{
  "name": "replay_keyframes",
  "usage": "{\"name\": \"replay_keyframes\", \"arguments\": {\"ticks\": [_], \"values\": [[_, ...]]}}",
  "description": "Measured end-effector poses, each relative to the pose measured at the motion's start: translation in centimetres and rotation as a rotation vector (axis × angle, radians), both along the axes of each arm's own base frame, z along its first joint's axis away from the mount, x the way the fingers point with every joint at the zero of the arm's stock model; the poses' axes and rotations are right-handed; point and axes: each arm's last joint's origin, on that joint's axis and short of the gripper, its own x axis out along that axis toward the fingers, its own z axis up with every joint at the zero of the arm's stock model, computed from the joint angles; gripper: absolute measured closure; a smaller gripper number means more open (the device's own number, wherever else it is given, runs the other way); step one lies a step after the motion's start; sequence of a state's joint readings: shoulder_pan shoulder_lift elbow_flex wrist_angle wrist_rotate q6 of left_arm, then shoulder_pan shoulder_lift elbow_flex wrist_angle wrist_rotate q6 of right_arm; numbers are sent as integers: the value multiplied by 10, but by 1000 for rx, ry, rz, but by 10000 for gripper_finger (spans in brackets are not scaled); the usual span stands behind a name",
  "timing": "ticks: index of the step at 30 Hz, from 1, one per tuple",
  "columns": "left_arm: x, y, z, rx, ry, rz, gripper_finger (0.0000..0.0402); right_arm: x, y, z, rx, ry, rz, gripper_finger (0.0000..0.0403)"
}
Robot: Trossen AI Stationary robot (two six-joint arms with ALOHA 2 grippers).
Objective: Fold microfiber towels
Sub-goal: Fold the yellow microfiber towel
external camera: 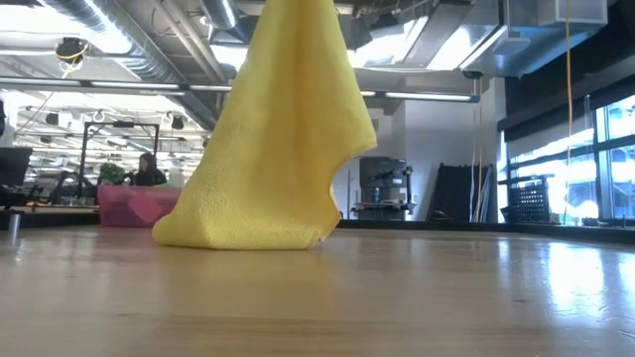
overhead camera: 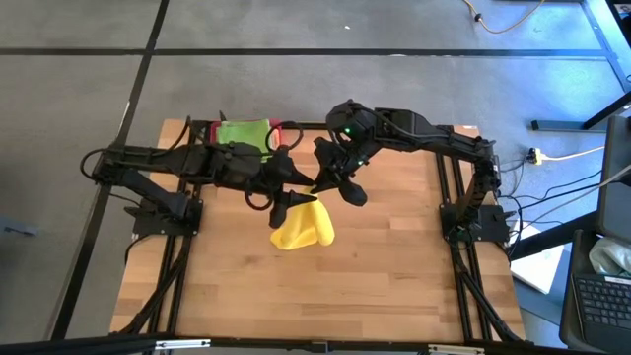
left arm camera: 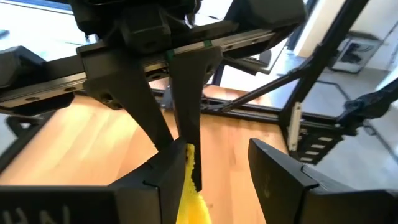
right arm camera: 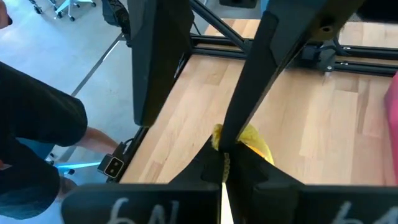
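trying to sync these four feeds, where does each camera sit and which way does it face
High view: above the table, looking down at a slant; both arms meet over the yellow towel, green towel at the far edge.
Low view: at tabletop height, looking level into the room; the yellow towel hangs to the table, no arm shows.
Left wrist view: on the left arm, past the left gripper, open beside the cloth.
Right wrist view: on the right arm; the right gripper pinches the towel.
All four views share the yellow towel.
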State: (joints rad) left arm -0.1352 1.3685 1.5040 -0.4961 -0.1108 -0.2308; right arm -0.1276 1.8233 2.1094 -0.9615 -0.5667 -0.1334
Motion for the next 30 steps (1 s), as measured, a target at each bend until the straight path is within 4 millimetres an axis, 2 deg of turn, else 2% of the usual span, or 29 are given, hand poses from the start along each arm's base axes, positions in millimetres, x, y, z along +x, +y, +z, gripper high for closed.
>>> {"name": "replay_keyframes", "arguments": {"ticks": [12,21,30], "values": [[-2,3,-4,67,50,69,236,0,0,0,17,-7,30,395],[-1,9,-12,76,97,211,239,0,1,5,7,-56,57,395],[-2,13,-11,1,84,252,305,0,2,6,12,-73,68,395]]}}
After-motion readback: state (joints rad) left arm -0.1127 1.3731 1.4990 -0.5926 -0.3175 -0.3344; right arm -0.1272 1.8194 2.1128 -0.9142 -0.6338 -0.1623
